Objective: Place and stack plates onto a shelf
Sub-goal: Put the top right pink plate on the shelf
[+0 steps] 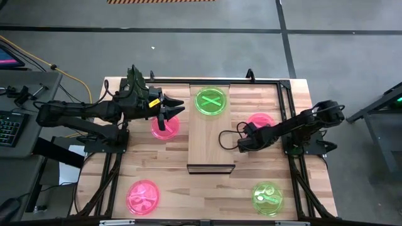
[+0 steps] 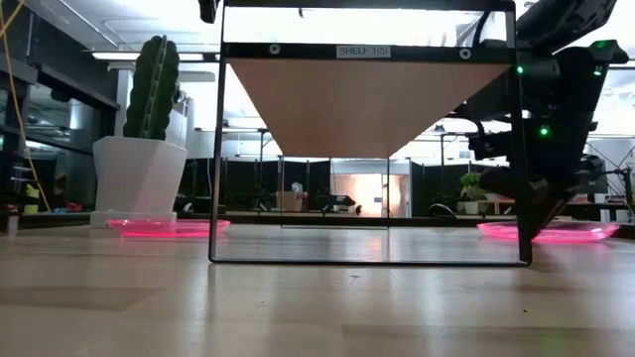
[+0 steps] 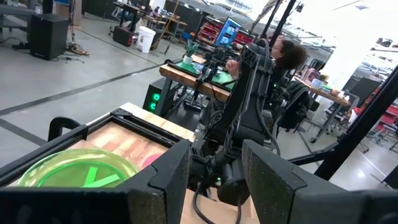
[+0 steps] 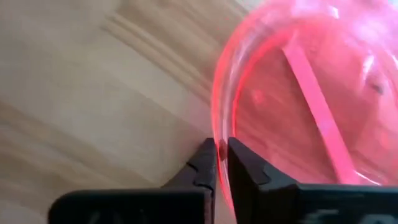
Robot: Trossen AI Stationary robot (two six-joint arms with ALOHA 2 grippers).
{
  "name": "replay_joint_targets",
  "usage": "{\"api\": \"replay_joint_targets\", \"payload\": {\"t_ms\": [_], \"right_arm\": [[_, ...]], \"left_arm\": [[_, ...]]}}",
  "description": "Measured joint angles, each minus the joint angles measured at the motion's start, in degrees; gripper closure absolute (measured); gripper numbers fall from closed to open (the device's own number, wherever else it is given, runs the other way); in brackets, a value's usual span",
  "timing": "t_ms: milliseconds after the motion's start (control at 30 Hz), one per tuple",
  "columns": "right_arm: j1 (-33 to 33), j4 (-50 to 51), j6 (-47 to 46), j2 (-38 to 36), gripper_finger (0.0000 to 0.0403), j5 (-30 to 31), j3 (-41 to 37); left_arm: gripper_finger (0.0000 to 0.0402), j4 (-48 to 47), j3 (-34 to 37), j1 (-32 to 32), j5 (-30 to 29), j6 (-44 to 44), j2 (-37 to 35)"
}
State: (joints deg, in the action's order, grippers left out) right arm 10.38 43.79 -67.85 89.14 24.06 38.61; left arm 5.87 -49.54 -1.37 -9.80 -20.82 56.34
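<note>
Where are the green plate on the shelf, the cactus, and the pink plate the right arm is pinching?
green plate (image 1: 210, 102), high view, its centre cross.
cactus (image 2: 152, 89), low view, its green stem.
pink plate (image 4: 292, 118), right wrist view, its inner floor.

Shelf (image 1: 211, 141) front half free – green plate (image 1: 210, 102) behind.

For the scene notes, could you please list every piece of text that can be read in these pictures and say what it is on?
"SHELF 1(S)": on a small white label at the middle of the shelf's dark front frame bar, in the low view.
The marks inside the green plate on the shelf form a cross, not letters.
Nothing else is legible; screens and items in the room behind are too blurred.
</note>
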Motion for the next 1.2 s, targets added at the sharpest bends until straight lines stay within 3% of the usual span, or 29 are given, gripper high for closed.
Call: {"api": "replay_joint_targets", "payload": {"t_ms": [167, 367, 733, 867, 1067, 1200], "right_arm": [[-0.05, 4.41, -3.31, -4.03, 0.0398, -1.07, -0.22], [0.21, 6.86, -3.72, -15.19, 0.0402, -0.24, -0.13], [0.1, 4.31, -2.46, -36.75, 0.0403, 11.02, 1.75], [-0.5, 5.39, 2.53, -38.86, 0.0403, 15.15, 6.49], [-2.52, 7.56, 5.59, -38.76, 0.0403, 11.8, 7.96], [-2.3, 6.51, 0.84, -37.24, 0.0401, 6.92, 4.14]], "left_arm": [[0.0261, -0.02, 0.0, -0.01, 0.0, 0.48, 0.0], [0.0261, -0.02, 0.0, 0.01, 0.0, 0.96, 0.0], [0.0261, -0.02, 0.0, 0.0, 0.0, 0.98, 0.0], [0.0261, -0.02, 0.0, 0.01, 0.0, 0.96, 0.0], [0.0261, -0.03, 0.0, 0.01, 0.0, 0.96, 0.0], [0.0261, -0.11, 0.0, 0.01, 0.0, 0.96, 0.02]]}}
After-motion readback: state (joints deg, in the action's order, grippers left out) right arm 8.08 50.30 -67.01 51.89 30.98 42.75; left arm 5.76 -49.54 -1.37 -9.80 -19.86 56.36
